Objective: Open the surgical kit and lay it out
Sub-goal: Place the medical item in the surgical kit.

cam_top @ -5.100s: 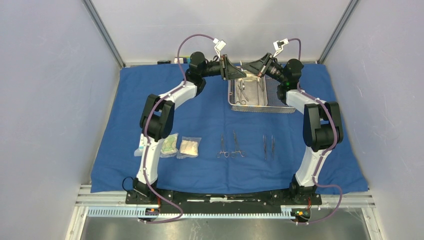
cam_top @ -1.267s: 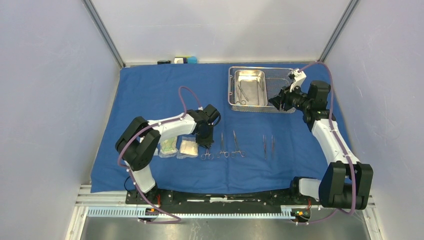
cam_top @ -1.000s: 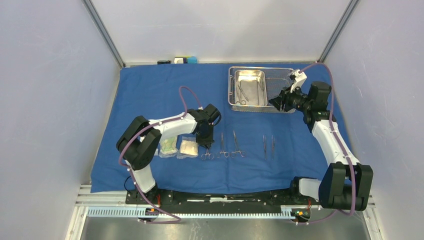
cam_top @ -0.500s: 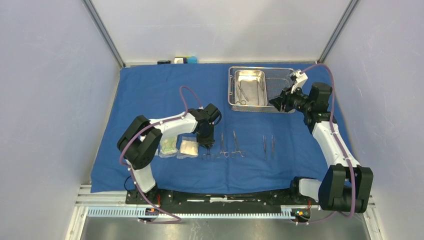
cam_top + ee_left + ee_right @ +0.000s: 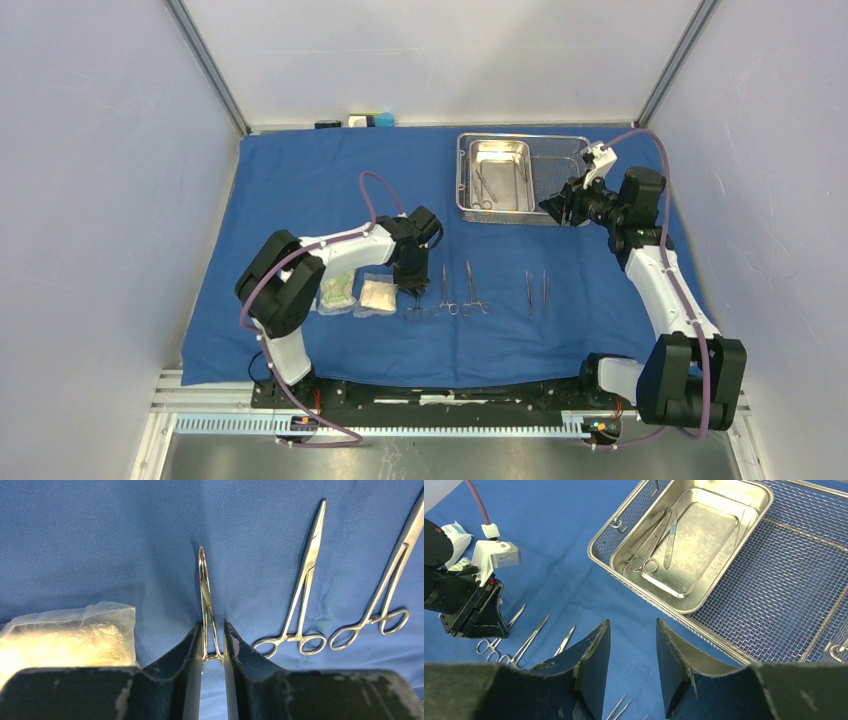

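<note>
One blue cloth wrap [image 5: 320, 190] spreads flat between pale walls [image 5: 100, 200].

Three small things lie in a row at the foot of the pale grey back wall [image 5: 440, 60]: a small black flat piece [image 5: 325, 125], a small white block [image 5: 358, 121] and a bright blue block [image 5: 383, 119], the last two touching. A slotted aluminium rail [image 5: 420, 425] runs along the near edge of the tabletop [image 5: 450, 462].

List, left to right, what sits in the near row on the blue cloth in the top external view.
Greenish packet → white packet → left gripper, over an instrument → ring-handled clamp → second ring-handled clamp → slim instrument → second slim instrument.
</note>
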`<state>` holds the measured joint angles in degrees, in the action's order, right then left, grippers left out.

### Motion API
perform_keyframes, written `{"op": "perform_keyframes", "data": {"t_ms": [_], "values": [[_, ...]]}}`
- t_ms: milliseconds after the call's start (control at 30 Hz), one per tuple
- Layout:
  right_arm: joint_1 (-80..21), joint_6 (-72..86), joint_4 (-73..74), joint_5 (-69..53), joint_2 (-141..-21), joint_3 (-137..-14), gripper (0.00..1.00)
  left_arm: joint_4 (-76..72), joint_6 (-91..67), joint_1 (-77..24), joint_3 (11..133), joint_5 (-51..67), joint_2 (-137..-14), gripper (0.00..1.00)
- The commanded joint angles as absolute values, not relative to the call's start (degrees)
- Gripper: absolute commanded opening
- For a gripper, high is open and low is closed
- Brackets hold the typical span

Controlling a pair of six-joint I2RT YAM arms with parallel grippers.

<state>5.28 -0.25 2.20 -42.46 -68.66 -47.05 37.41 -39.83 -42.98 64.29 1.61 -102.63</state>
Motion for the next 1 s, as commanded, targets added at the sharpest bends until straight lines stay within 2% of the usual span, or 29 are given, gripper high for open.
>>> {"op": "perform_keyframes", "data": {"t_ms": [0, 333, 800, 900, 967], "values": [[5.62, -0.09, 0.47, -43.24, -67.40, -46.58, 0.45, 33.83, -40.54, -42.80, 67.13, 1.44, -103.81, 0.28], [5.61, -0.78, 0.45, -43.25, -67.43, -47.37, 0.47, 35.69, -38.91, -42.80, 68.84, -2.97, -100.34, 0.39], [5.37, -6.66, 4.40, -40.86, -68.39, -50.17, 0.52, 33.05, -35.86, -42.71, 67.06, -4.06, -96.25, 0.45], [4.09, -9.32, 5.01, -37.66, -69.24, -50.91, 0.54, 32.27, -32.51, -42.39, 68.51, -5.75, -94.40, 0.49], [1.89, -11.55, 5.26, -33.91, -70.04, -51.84, 0.58, 31.92, -30.52, -41.79, 69.35, -6.65, -92.84, 0.57]]}}
